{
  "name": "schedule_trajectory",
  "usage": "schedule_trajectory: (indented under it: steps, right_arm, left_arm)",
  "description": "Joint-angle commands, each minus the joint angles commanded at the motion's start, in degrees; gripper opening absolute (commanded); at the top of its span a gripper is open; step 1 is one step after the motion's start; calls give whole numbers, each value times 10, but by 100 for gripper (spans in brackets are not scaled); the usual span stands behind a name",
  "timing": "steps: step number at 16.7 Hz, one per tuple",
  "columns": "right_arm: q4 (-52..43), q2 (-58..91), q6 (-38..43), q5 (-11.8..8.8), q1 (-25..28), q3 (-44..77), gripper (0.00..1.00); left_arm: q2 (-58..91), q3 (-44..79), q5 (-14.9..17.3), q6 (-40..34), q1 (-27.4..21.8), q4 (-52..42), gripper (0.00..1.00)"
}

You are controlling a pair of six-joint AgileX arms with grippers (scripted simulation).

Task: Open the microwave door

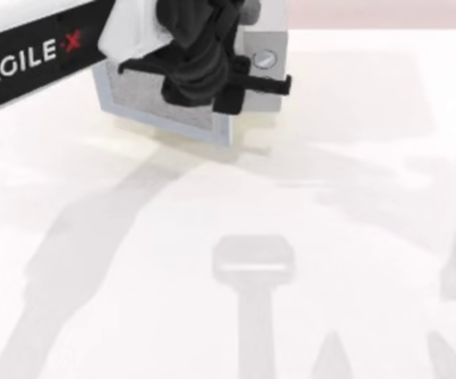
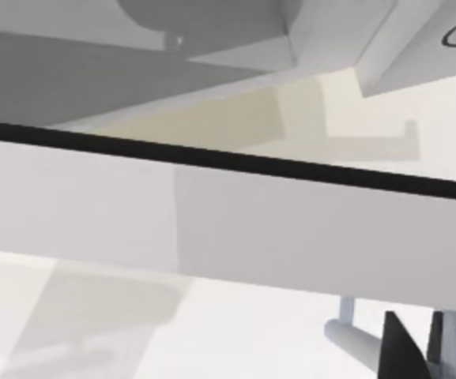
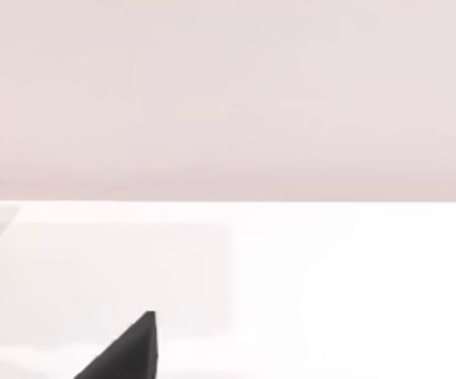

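The microwave (image 1: pixel 269 35) stands at the table's far edge, one knob (image 1: pixel 265 58) showing on its front. Its door (image 1: pixel 145 99), grey with a mesh window, is swung a little way out from the body. My left arm reaches over the oven, and my left gripper (image 1: pixel 239 88) sits at the door's free edge. In the left wrist view the door (image 2: pixel 251 229) crosses the picture, with the oven cavity (image 2: pixel 212 118) open behind it. My left gripper (image 2: pixel 427 351) is shut on the slim handle (image 2: pixel 358 341). My right gripper (image 3: pixel 133 351) is parked, out of the top view.
The white table (image 1: pixel 228 237) stretches in front of the microwave, crossed by grey shadows of the arms. The left arm's black link with its white lettering (image 1: pixel 22 63) spans the upper left corner. A pale pink wall (image 3: pixel 228 95) rises behind the table.
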Motion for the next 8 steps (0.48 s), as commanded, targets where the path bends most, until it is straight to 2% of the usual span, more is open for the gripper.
schedule_trajectory:
  steps: [5, 8]
  right_arm:
    - [0, 0, 0, 0, 0, 0, 100]
    - [0, 0, 0, 0, 0, 0, 100]
  left_arm:
    - [-36, -54, 23, 49, 13, 21, 0]
    - [-37, -55, 24, 51, 14, 22, 0]
